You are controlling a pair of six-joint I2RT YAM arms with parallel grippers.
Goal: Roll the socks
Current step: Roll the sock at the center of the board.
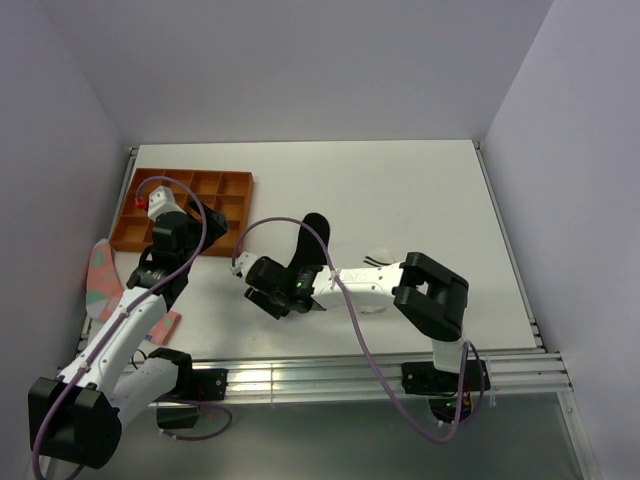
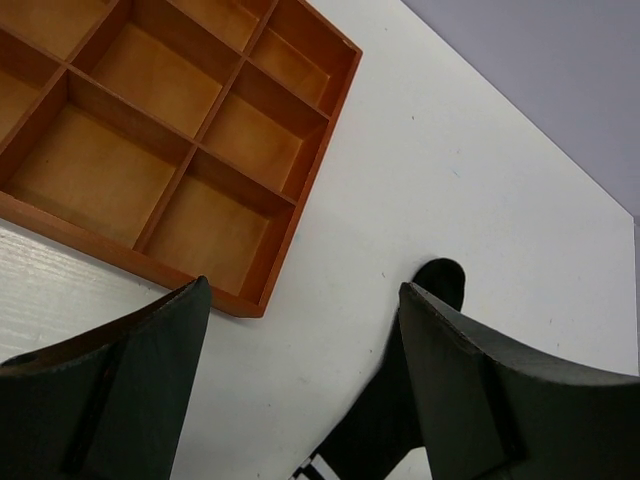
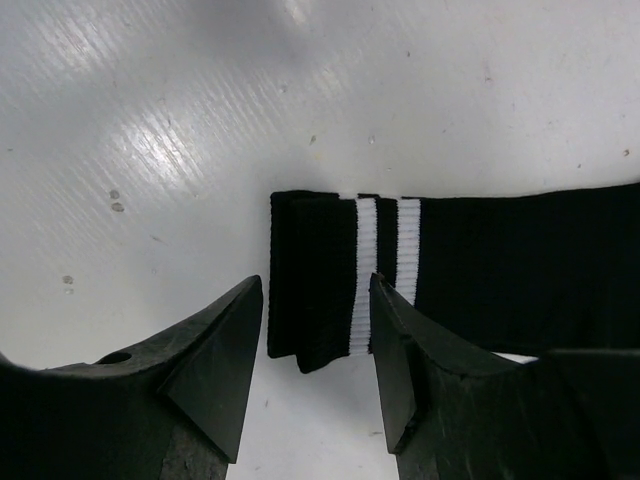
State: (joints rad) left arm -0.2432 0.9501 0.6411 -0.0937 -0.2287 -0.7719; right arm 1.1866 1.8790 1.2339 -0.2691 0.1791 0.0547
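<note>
White table [image 1: 400, 190] boxed by grey walls [image 1: 300, 60], white sock [image 1: 378, 258] mostly hidden under the right arm, two black socks [image 1: 313, 232] flat mid-table, striped cuffs beneath right gripper [image 3: 315, 285] with jaws parted, left gripper [image 2: 302, 290] spread wide, empty.

Two black socks with two white cuff stripes each: lie flat and unrolled at mid-table, toes far, cuffs near, angled slightly left toward the near end. Cuff edges sit slightly offset, one sock on the other. White sock [image 1: 378, 259] with black cuff stripes: sits just right of them, mostly hidden, shape unclear.
</note>
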